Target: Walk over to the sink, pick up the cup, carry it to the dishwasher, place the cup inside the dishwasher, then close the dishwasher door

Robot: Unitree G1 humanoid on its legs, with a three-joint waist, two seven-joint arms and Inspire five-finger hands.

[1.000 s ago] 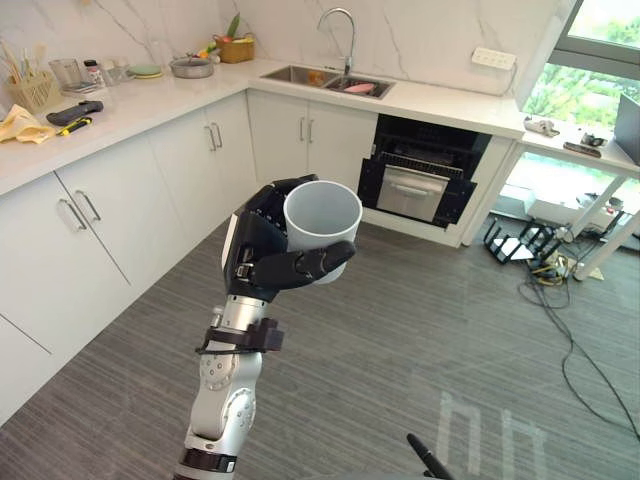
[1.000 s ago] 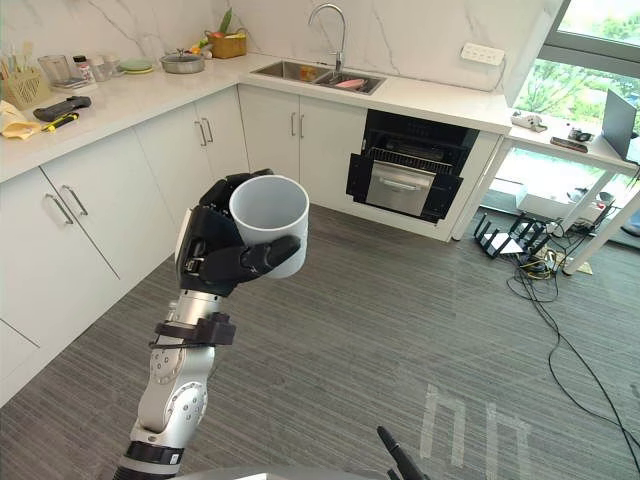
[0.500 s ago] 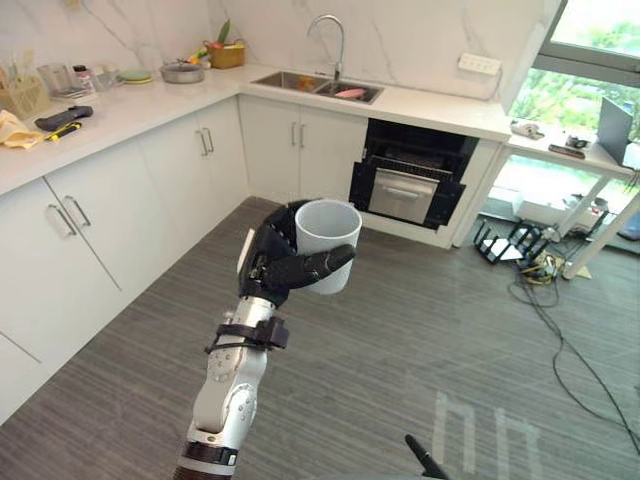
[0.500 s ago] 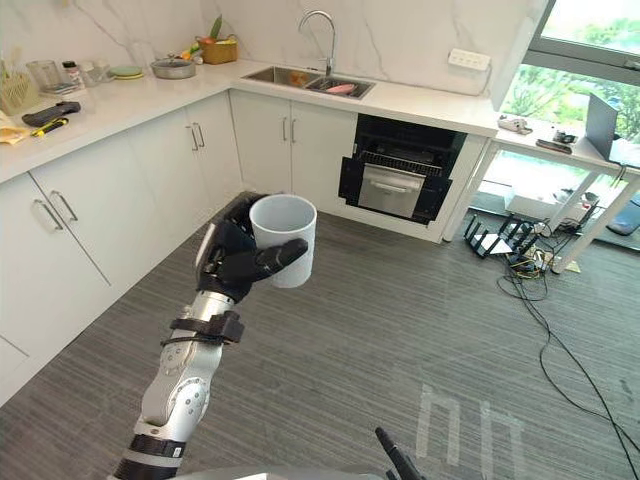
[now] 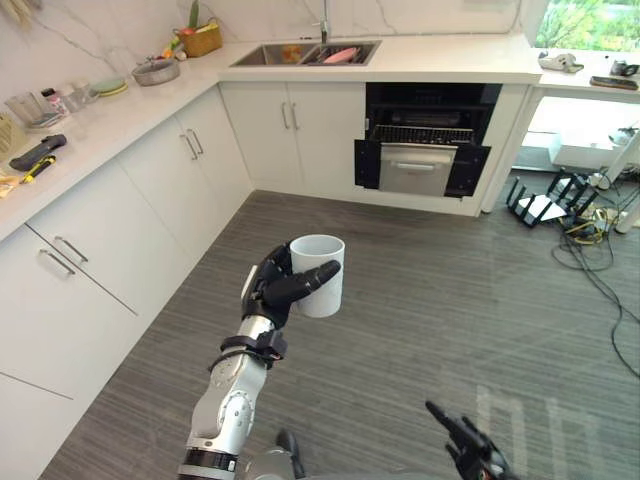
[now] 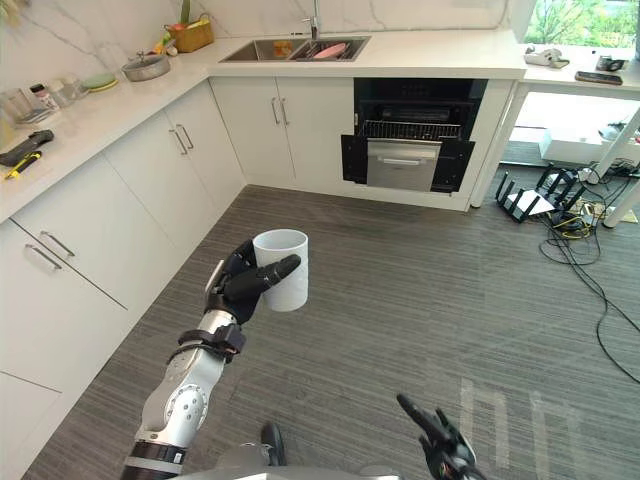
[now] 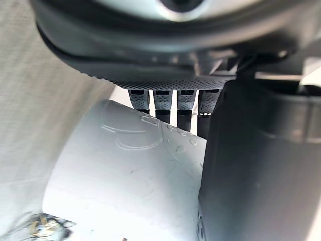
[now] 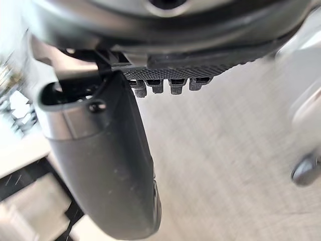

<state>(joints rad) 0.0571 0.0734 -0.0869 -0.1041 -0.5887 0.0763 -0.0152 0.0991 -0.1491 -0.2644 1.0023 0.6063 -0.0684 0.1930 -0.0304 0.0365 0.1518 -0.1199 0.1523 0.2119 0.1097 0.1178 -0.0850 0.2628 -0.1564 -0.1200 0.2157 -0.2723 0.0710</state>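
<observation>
I have the left hand (image 5: 272, 291) curled round the white cup (image 5: 322, 278), upright above the floor (image 5: 430, 300), well apart from the dishwasher (image 5: 425, 150) under the worktop (image 5: 450, 68); my right hand (image 5: 472, 452) hangs low, fingers straight

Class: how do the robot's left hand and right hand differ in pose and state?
The dark left hand is raised, curled round the white cylindrical cup; the dark right hand sits low, fingers straight. The left hand carries; the right hand holds nothing. Both are over grey floor.
</observation>
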